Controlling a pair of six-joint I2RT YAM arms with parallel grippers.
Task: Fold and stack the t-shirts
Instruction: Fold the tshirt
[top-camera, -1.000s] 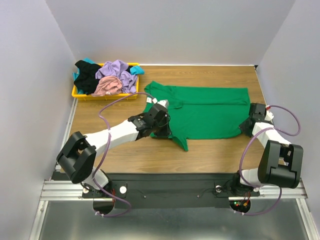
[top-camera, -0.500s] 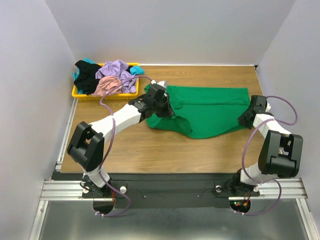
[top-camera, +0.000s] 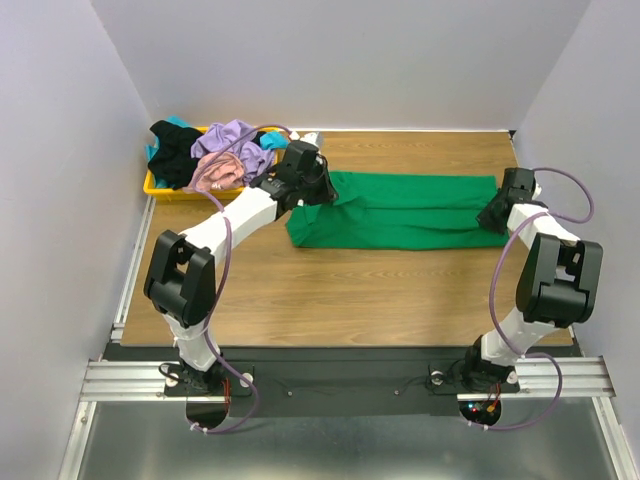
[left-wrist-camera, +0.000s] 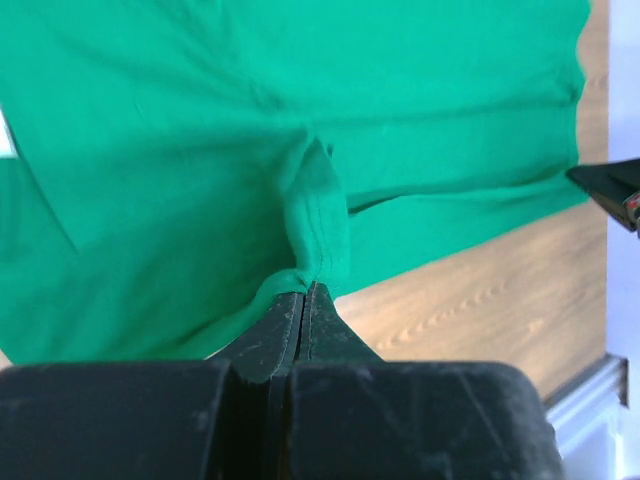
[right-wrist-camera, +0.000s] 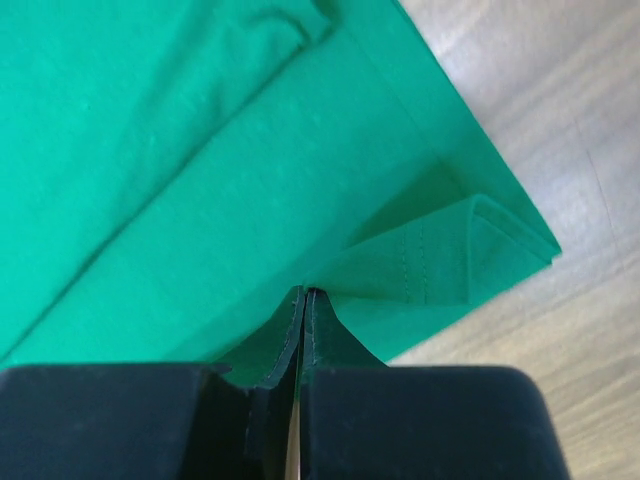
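Note:
A bright green t-shirt lies on the wooden table, folded lengthwise into a long band. My left gripper is at its left end, shut on a pinch of the green cloth. My right gripper is at the shirt's right end, shut on the hemmed corner. In both wrist views the jaws meet with green fabric bunched at their tips. More t-shirts, lavender, dusty pink, black and a bit of teal, lie heaped in the tray.
A shallow yellow tray holding the heap stands at the table's back left corner, close to my left arm. Grey walls close in the table on the left, back and right. Bare wood spreads between the shirt and the arm bases.
Both grippers have carried the shirt's near edge away from the bases to the far side, folding the spread shirt in half into a narrow band. The right gripper closed on its corner.

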